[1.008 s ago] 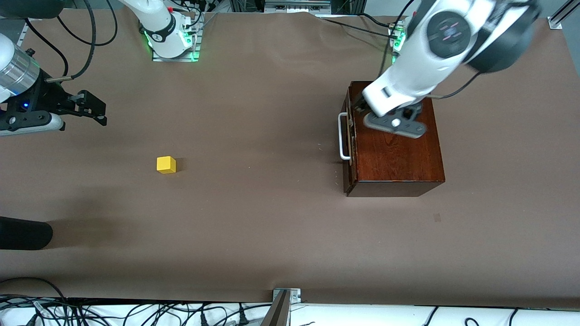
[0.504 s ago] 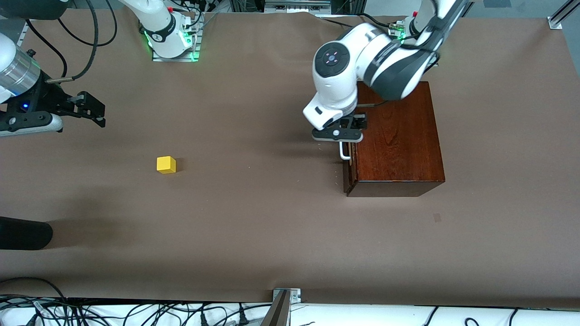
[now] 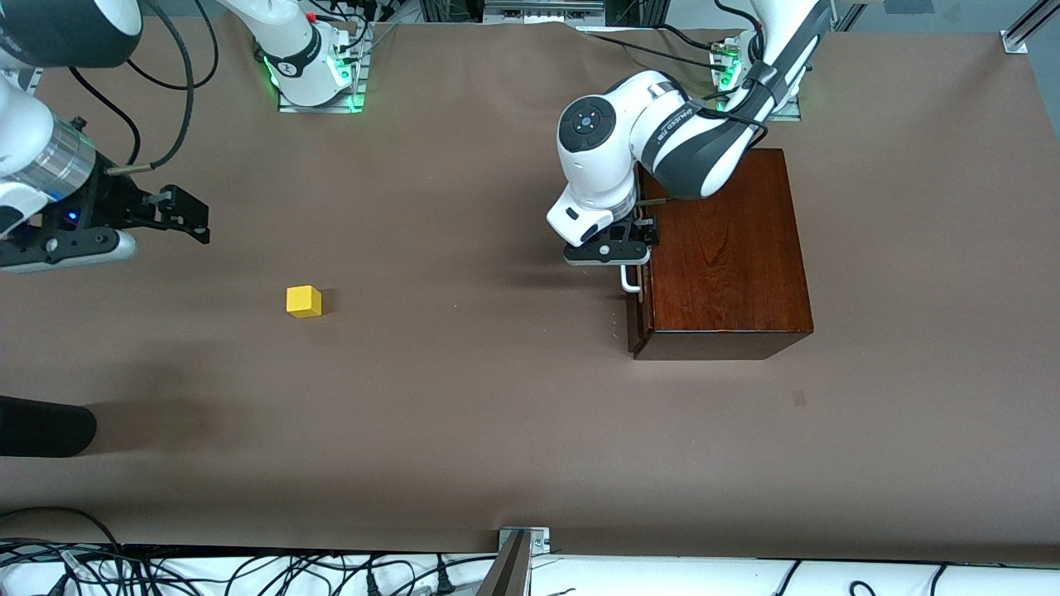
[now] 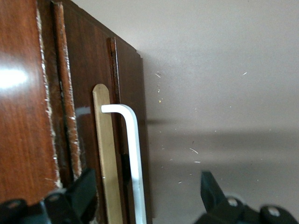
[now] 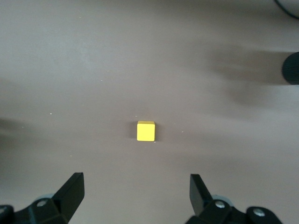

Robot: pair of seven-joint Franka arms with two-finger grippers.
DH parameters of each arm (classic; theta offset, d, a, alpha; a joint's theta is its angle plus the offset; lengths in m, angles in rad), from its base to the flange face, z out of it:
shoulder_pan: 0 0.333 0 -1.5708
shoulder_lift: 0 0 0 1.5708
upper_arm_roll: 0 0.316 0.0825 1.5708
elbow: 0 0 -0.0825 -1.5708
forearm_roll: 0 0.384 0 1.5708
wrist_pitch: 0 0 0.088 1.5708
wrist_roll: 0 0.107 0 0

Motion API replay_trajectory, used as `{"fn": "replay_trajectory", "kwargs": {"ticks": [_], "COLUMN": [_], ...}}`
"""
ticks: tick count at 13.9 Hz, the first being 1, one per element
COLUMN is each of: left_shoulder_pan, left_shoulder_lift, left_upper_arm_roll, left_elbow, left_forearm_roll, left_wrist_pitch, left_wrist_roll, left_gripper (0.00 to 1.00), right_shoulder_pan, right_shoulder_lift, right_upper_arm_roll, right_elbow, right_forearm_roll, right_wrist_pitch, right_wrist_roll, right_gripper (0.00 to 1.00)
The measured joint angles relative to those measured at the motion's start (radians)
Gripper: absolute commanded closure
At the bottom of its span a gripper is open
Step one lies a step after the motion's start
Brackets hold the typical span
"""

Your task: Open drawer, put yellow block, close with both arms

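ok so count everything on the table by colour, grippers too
yellow: 1, small yellow cube
reddish-brown: 1, glossy wooden drawer box with white U-shaped bar handle
black: 2, left gripper open around the handle, right gripper open over the cube
total: 4

Both tools, left (image 4: 147,196) and right (image 5: 135,193), wide apart.

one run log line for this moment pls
drawer: shut | left gripper: jaws open astride handle | right gripper: jaws open, over yellow block | yellow block: on table, untouched
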Motion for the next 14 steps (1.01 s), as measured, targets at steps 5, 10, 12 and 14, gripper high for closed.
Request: {"fn": "replay_trajectory", "kwargs": {"ticks": [5,10,12,14], "left_shoulder_pan": [-0.040,-0.040,-0.041,-0.042], "left_shoulder_lift": [0.028,0.028,0.030,0.030], "left_upper_arm_roll": [0.000,0.001,0.000,-0.001], "left_elbow": [-0.008,-0.023,-0.037,-0.038], "left_forearm_roll": [0.002,0.022,0.041,0.046], "left_wrist_pitch": [-0.001,-0.023,-0.020,-0.020], "left_wrist_roll": [-0.046,-0.051,-0.068,-0.081], "left_gripper": [0.00,0.00,0.00,0.00], "right_shoulder_pan": [-0.019,-0.021,-0.021,-0.022], "right_shoulder_lift": [0.021,0.048,0.054,0.075], "right_upper_arm_roll": [-0.004,-0.004,-0.004,-0.004], "right_elbow": [0.000,0.000,0.000,-0.003], "right_forearm_roll": [0.003,-0.011,-0.011,-0.012], "right_wrist_pitch": [0.003,0.010,0.010,0.005], "right_wrist_roll": [0.000,0.000,-0.001,-0.001], "right_gripper": [0.00,0.00,0.00,0.00]}}
